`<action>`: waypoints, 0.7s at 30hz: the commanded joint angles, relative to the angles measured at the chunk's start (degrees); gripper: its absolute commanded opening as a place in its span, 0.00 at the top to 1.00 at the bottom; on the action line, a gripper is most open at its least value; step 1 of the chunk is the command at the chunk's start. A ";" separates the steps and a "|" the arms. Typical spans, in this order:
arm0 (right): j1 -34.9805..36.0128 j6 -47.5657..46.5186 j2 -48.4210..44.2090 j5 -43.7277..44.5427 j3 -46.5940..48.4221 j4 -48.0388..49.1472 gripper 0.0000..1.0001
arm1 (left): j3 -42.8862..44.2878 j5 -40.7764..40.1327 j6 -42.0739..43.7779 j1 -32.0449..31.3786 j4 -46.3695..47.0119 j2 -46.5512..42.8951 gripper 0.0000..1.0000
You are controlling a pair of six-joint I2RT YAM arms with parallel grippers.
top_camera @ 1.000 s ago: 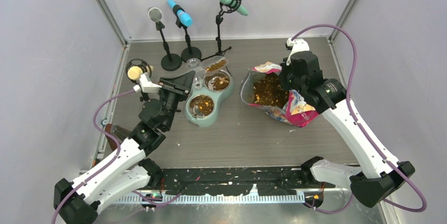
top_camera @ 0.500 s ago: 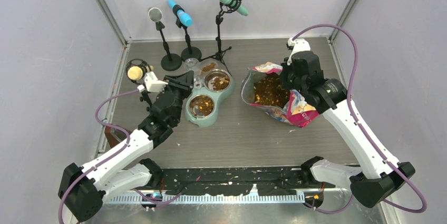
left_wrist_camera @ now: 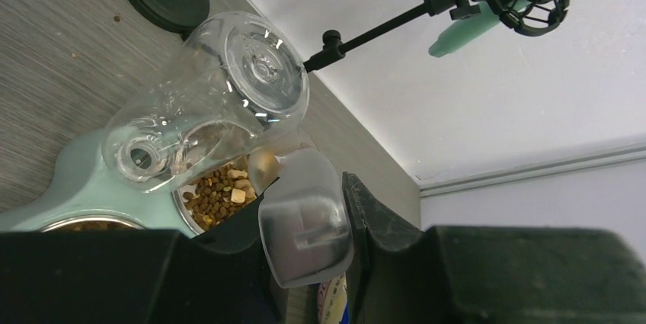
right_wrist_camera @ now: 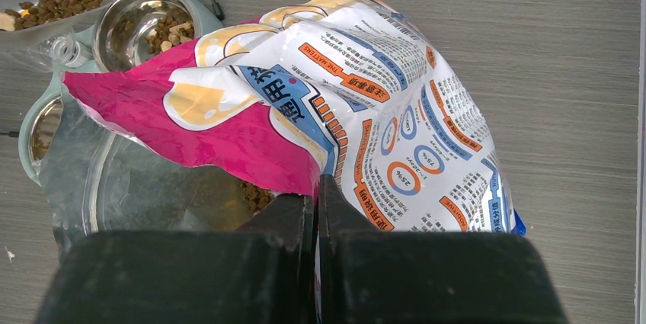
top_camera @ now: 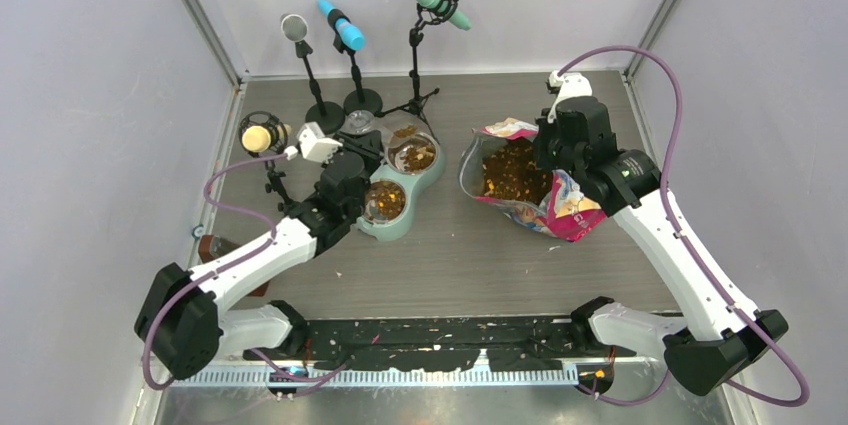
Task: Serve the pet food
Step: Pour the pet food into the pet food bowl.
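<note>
The clear plastic scoop (top_camera: 400,132) hangs tilted over the far steel bowl (top_camera: 416,156) of the mint-green feeder (top_camera: 398,220). My left gripper (top_camera: 368,148) is shut on its handle (left_wrist_camera: 305,217). Brown pet food lies in the scoop (right_wrist_camera: 57,0), in the far bowl (left_wrist_camera: 217,194) and in the near bowl (top_camera: 385,200). To the right, the pink, white and blue bag (top_camera: 555,210) stands open with pet food (top_camera: 510,173) inside. My right gripper (right_wrist_camera: 316,187) is shut on the bag's rim (right_wrist_camera: 228,149) at its far right side.
Three microphone stands (top_camera: 323,115) (top_camera: 361,101) (top_camera: 417,65) stand just behind the feeder. A beige-headed microphone (top_camera: 258,135) is at the left beside my left wrist. A brown object (top_camera: 215,247) lies by the left wall. A few crumbs dot the table's front.
My left arm has reached forward and to the right, swinging its wrist toward the feeder, and the scoop has tipped lower over the far bowl. The right arm and bag have stayed still.
</note>
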 commanded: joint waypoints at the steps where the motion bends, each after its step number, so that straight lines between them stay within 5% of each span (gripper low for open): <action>1: -0.68 -0.61 -2.90 2.08 2.71 0.43 0.95 | 4.62 -5.85 2.23 -0.05 0.54 2.30 1.00; 21: -1.47 -0.61 -2.79 2.14 2.06 0.73 0.95 | 13.95 -10.94 15.54 -4.93 -12.18 6.83 1.00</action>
